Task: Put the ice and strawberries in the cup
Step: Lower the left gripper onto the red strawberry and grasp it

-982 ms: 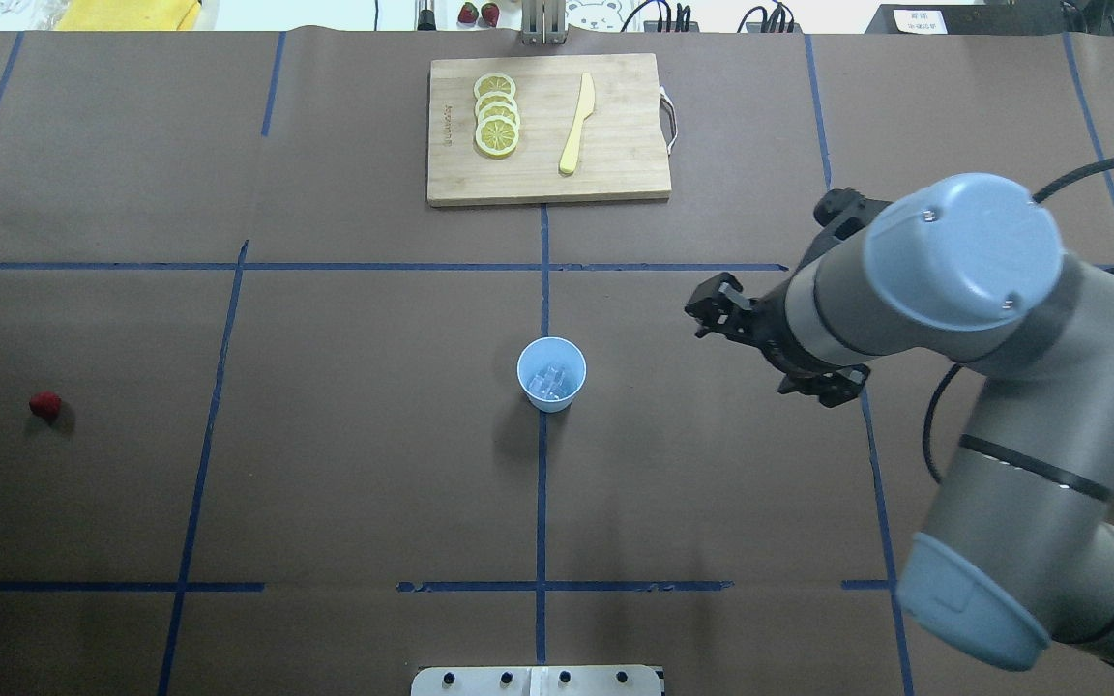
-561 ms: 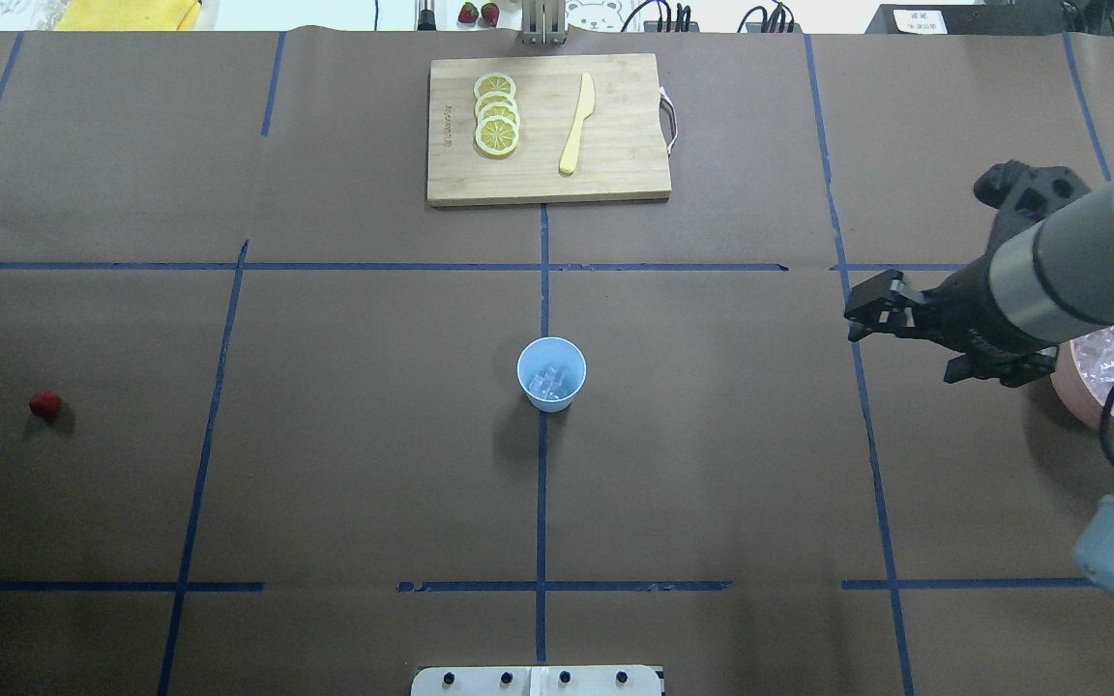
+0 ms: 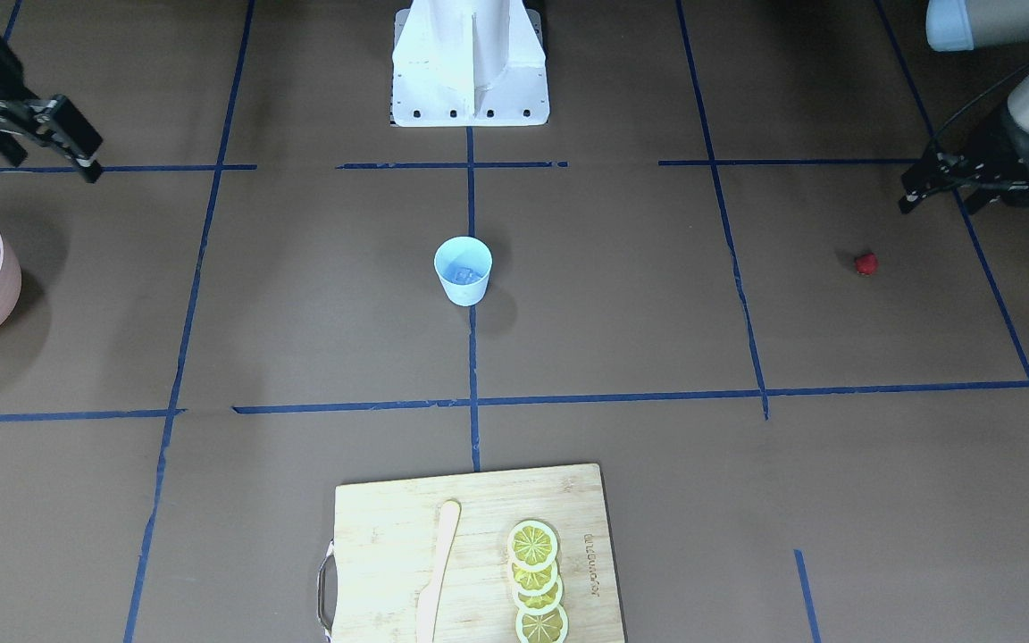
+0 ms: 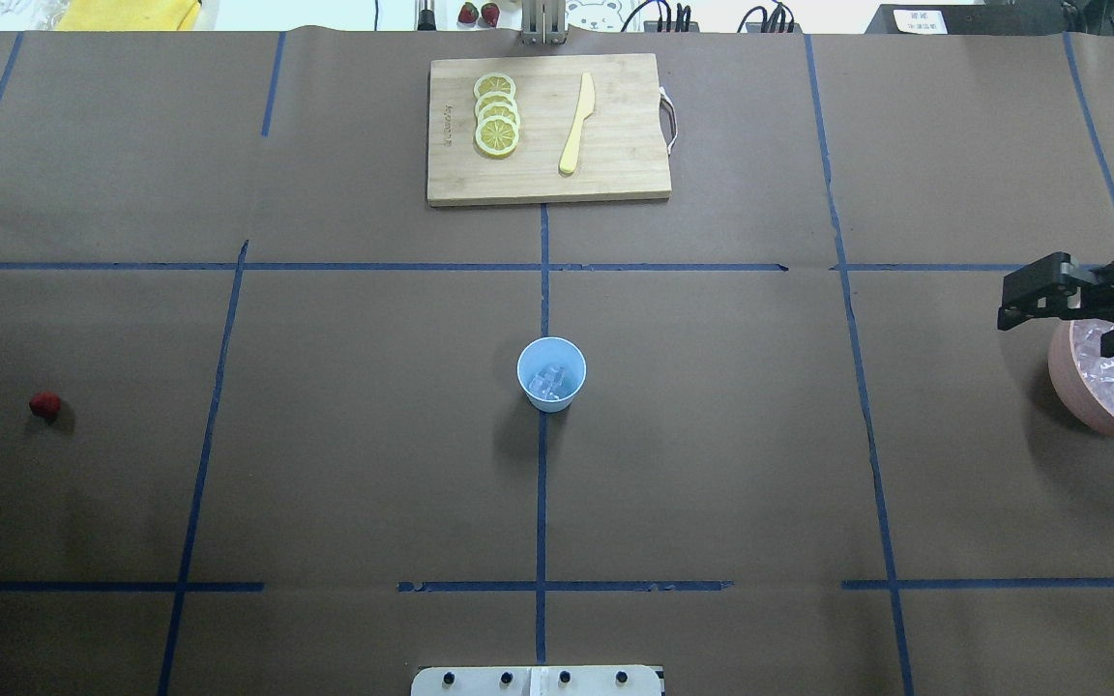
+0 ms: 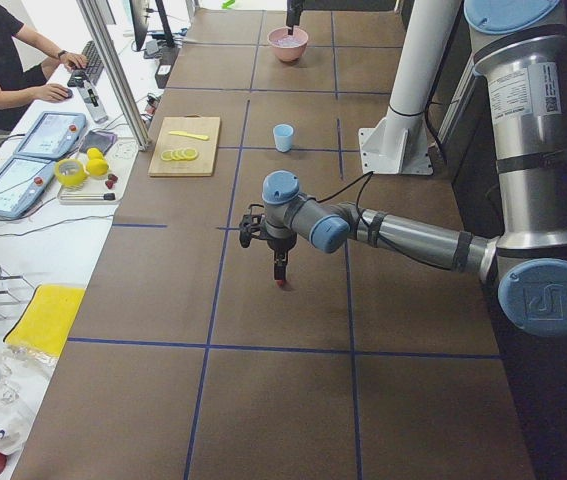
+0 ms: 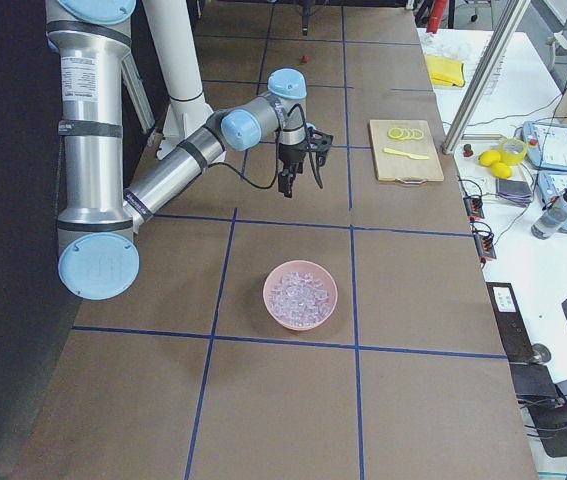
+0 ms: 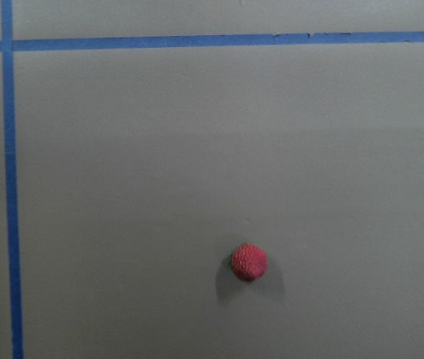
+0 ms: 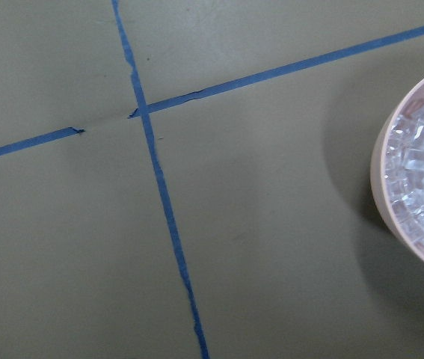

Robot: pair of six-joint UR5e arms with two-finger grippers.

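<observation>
While the tiny bright red rounded strawberry (image 7: 249, 262) is lying loose on the brown paper-covered table (image 4: 364, 464), the left gripper (image 3: 941, 198) is hanging close above it, fingers spread and holding nothing. In the wrist view the strawberry is sitting low and a touch off centre. It is therefore lying not squarely under the jaws but a little out past them.

Well off to that gripper's right, the small pale light-blue tapered cup (image 4: 551, 374) is standing upright. Clear glassy cubes of ice (image 4: 548, 381) are showing inside it, so I'm judging the ice step done, or nearly, and the berry step as the one in hand.

Farther out again, the right gripper (image 4: 1068, 319) is hovering empty with its fingers parted. The round pink bowl (image 4: 1058, 382), heaped with more cubes, is lying below it and to one side.

Beyond both grippers, at the table's far side, a pale wooden chopping board (image 4: 615, 174) is carrying yellow lemon slices (image 4: 497, 114) and a yellow knife (image 4: 577, 124), none of it in play.

Next, as I'm reading it, comes centring over the strawberry, dropping down and closing gently, since something that small and round is likely to roll or squirt out. After that it is a carry across to the cup's mouth.
</observation>
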